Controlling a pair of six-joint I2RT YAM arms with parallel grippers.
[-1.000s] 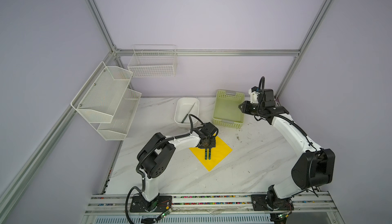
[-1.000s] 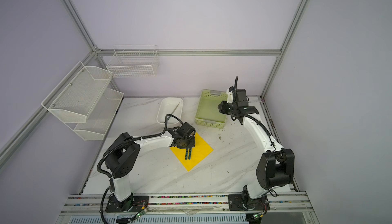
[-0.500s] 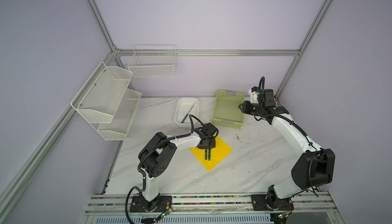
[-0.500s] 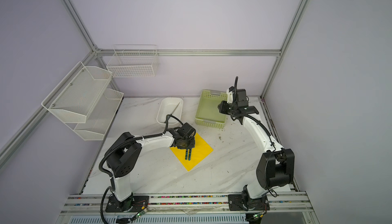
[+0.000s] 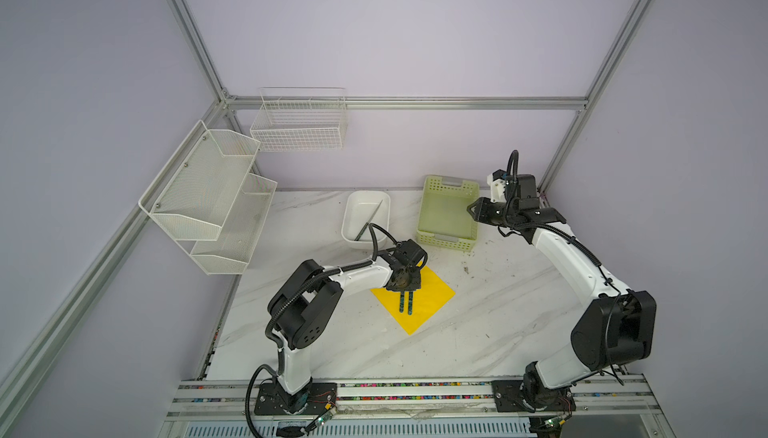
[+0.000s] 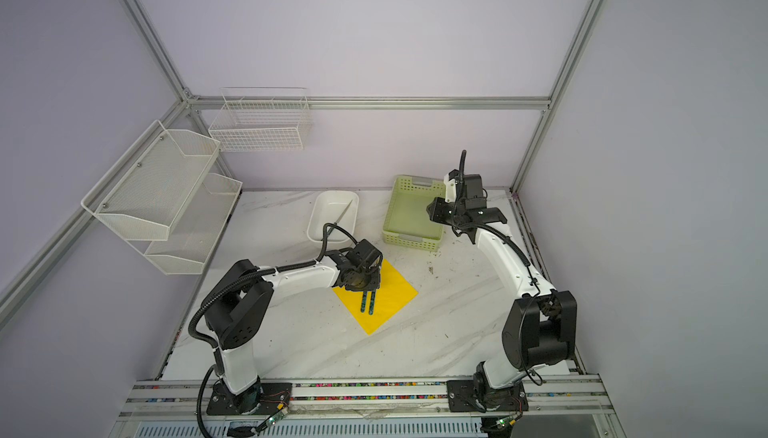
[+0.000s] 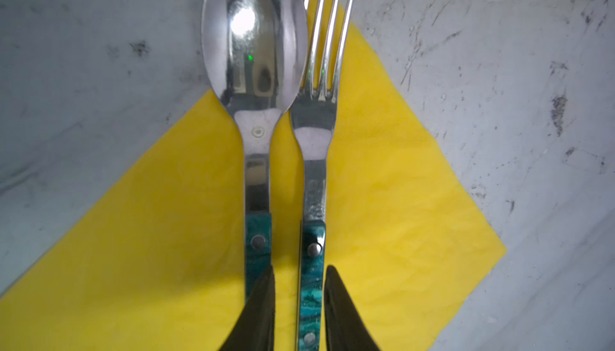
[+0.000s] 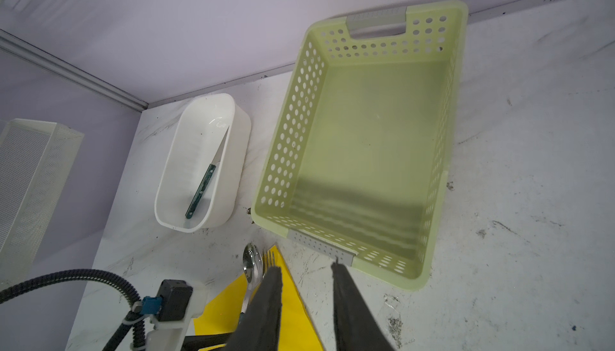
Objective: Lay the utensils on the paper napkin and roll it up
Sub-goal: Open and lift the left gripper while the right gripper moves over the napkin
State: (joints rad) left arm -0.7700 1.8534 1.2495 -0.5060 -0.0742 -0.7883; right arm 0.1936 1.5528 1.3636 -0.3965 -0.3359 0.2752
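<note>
Looking down on a marble-patterned worktop [image 5: 498, 324] with the paper napkin [image 5: 432, 297] lying flat as a yellow diamond near its middle. Seeing two of the utensils on it, side by side and parallel: the spoon [image 7: 254, 33] and the fork [image 7: 316, 126], handles close together yet apart. Noting in the left wrist view the teal handles resting on the yellow sheet, the spoon bowl reaching past the napkin's edge over bare worktop, the fork tines lying over a corner of the sheet. Finding the left pincer [image 7: 299, 269] low over the handles, parted a little, its fingers [image 7: 261, 309] straddling the fork handle with yellow showing in the gap; gripping nothing. Noticing one of them overlapping the spoon handle in that view; touching or not, impossible to tell. Spotting the third utensil, the knife [image 8: 203, 186], well apart from the others, lying slantwise inside a white dish [image 8: 238, 153] at the back of the worktop, just beside a pale green basket [image 8: 293, 116]. Seeing the right pincer [image 8: 306, 267] well away from the napkin, hanging by the basket's right side in both top views, fingers standing apart with nothing between them; holding nothing. Noting a white mesh shelf [image 5: 208, 191] on the left wall and a wire basket [image 5: 299, 133] on the back wall.
</note>
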